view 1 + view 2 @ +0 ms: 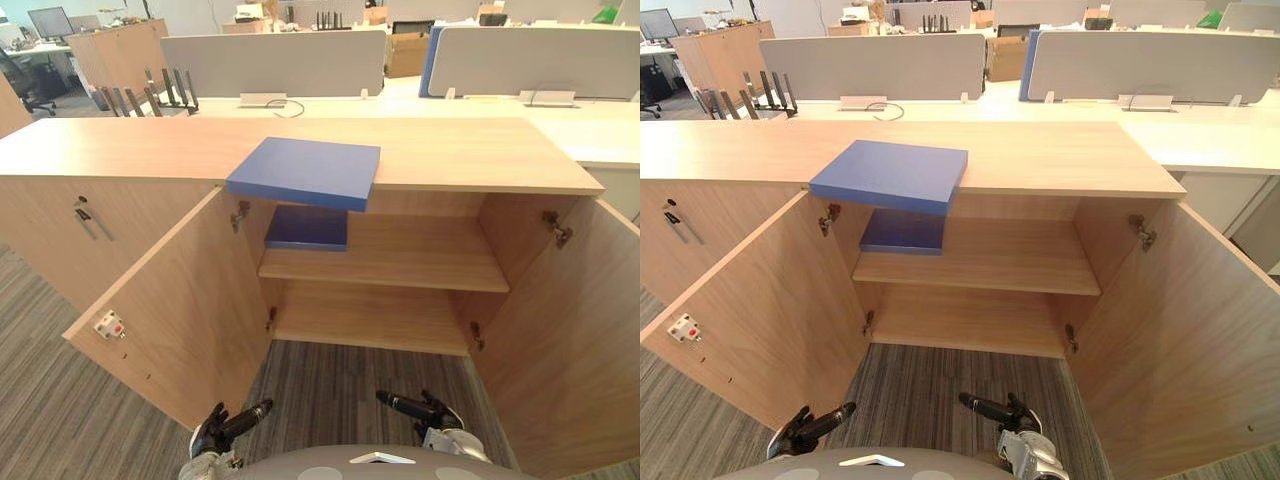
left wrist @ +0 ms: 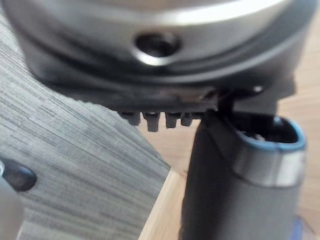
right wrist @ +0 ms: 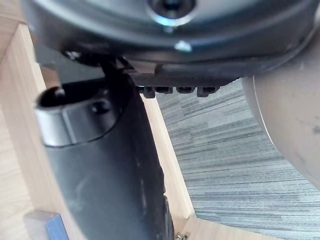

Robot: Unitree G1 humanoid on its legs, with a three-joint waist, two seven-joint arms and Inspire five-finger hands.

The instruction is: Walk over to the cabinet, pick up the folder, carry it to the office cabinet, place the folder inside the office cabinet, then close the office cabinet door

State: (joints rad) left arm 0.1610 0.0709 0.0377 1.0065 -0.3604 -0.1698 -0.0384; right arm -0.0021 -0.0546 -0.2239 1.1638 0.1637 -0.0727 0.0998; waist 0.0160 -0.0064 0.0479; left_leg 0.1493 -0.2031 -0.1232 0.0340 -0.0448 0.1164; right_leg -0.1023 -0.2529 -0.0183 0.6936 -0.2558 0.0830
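A flat blue folder [image 1: 305,172] lies on the wooden top of the office cabinet [image 1: 470,155], one corner overhanging the front edge. A second blue folder [image 1: 307,228] rests on the left part of the inner shelf [image 1: 420,260]. Both cabinet doors stand wide open, the left door [image 1: 170,310] and the right door [image 1: 570,330]. My left hand [image 1: 222,428] and right hand [image 1: 425,409] hang low before the cabinet, well below the folders. Both are open and hold nothing, with their thumbs pointing toward each other. Each thumb is straight in its wrist view, left thumb [image 2: 235,190] and right thumb [image 3: 105,165].
A closed wooden cabinet with a metal handle [image 1: 85,212] adjoins on the left. Behind the cabinet run white desks with grey dividers [image 1: 275,62]. Grey striped carpet [image 1: 340,380] lies between the two open doors.
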